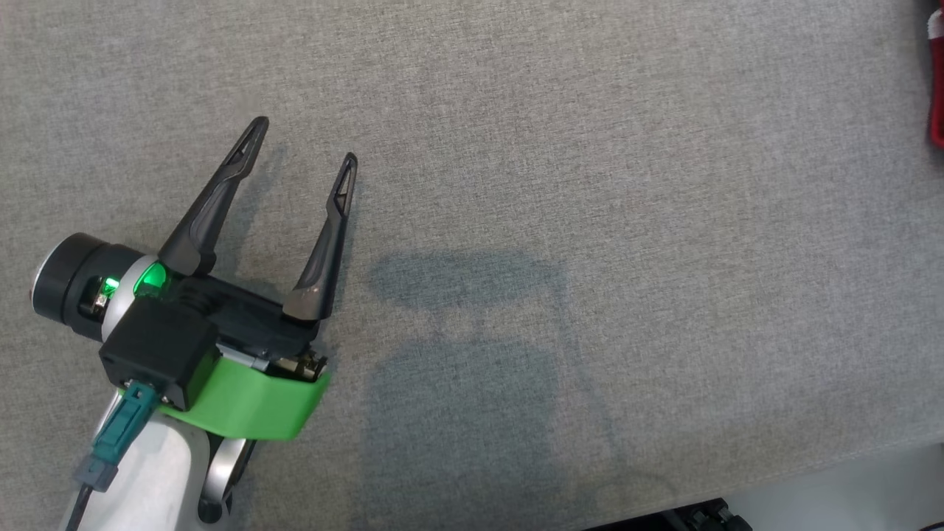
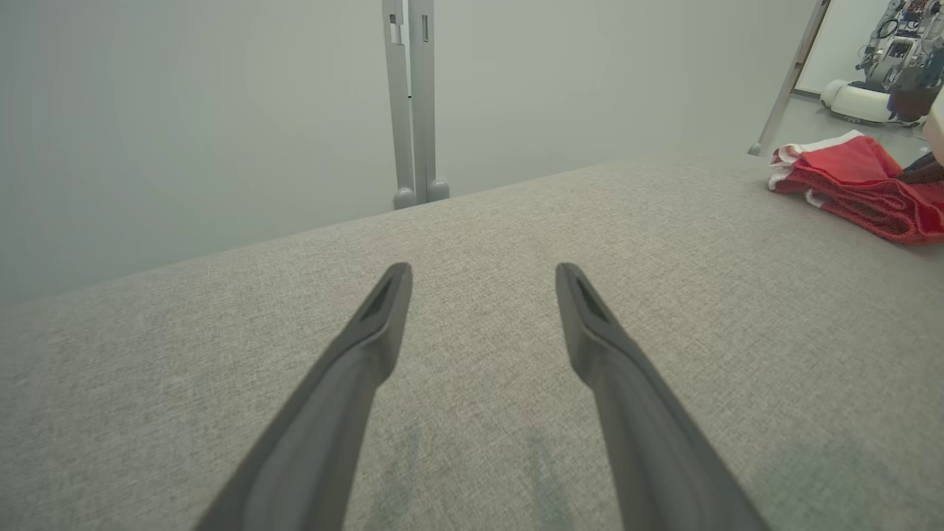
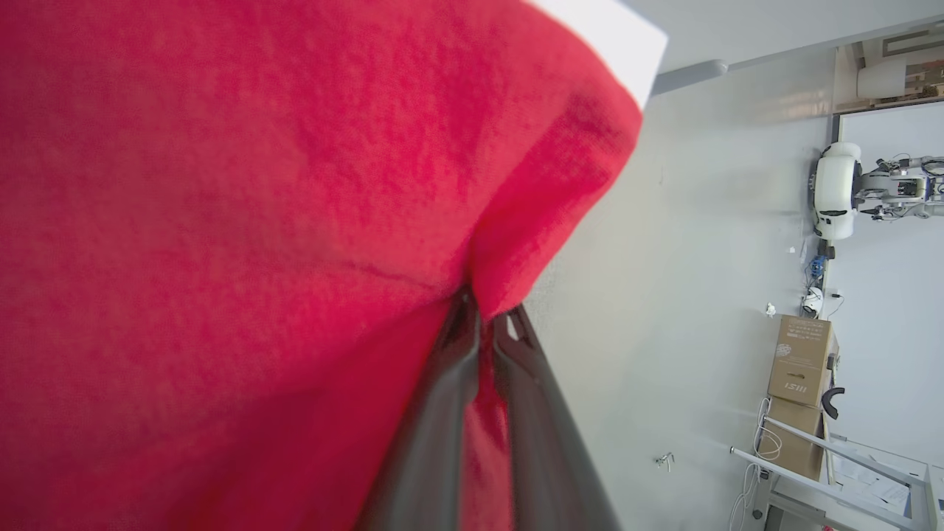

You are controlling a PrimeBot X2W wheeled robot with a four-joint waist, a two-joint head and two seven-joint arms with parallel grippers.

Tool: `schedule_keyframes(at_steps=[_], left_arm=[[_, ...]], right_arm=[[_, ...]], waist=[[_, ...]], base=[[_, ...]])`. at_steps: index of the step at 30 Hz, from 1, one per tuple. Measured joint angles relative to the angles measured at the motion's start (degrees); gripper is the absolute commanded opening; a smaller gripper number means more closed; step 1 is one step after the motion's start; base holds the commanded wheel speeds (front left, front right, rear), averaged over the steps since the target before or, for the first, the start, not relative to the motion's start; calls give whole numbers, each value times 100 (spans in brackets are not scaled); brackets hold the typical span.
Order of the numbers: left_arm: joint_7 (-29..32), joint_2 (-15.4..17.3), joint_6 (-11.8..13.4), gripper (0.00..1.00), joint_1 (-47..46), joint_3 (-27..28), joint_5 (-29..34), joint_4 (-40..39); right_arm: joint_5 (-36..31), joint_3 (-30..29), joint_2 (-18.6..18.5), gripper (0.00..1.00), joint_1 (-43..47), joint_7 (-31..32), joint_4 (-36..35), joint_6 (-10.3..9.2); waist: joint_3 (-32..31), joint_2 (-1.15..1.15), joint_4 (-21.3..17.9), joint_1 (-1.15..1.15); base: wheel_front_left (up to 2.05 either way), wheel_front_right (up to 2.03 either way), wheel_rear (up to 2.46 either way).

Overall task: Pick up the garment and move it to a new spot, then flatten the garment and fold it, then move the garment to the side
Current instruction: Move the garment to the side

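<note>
The garment point(image 3: 243, 221) is red cloth with a white edge. Up close in the right wrist view, my right gripper point(image 3: 485, 318) is shut on a fold of it, red fabric pinched between the two dark fingers. From the left wrist view the garment point(image 2: 859, 184) lies bunched at the far right of the grey surface. A sliver of the garment point(image 1: 936, 81) shows at the right edge of the head view. My left gripper point(image 1: 304, 144) stands open over bare grey cloth at the lower left, nothing between its fingers; the left wrist view shows that same gripper point(image 2: 483, 280) spread wide.
The grey fabric surface point(image 1: 590, 184) spreads across the head view, its front edge at the lower right. Beyond its far edge stand a grey post point(image 2: 411, 103) and a pale wall. Cardboard boxes point(image 3: 800, 383) and another robot point(image 3: 841, 188) stand in the room.
</note>
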Motion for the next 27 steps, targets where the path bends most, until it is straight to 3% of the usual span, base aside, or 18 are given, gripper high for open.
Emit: schedule_keyframes(at_steps=[11, 12, 13, 14, 20, 27], left_arm=[[12, 8, 2, 100, -2, -91, -4, 10], [11, 7, 4, 100, -2, -100, -4, 21], [4, 4, 10, 100, -2, -110, -5, 33], [-2, 1, 18, 100, -2, -120, -5, 53], [-354, -21, 30, 100, -9, -222, 92, 238], [-740, -260, 344, 100, 127, 27, -154, 869]], right_arm=[[-399, -374, -16, 3, -78, -434, 318, 0], [-450, -377, 9, 41, -75, -436, 327, 0], [-492, -442, 44, 92, -75, -488, 328, 0], [-536, -523, 59, 100, -75, -526, 330, 0], [-797, -1137, 138, 100, 75, -1140, 232, 0], [-249, -1831, 592, 100, 748, -1737, -205, -1]], waist=[[72, 0, 243, 0], [71, 0, 257, 0], [64, 0, 270, 0], [54, 0, 281, 0], [-135, 0, 363, 0], [-610, 0, 486, 0]], base=[[0, 0, 0], [0, 0, 0], [0, 0, 0], [0, 0, 0], [0, 0, 0], [0, 0, 0]])
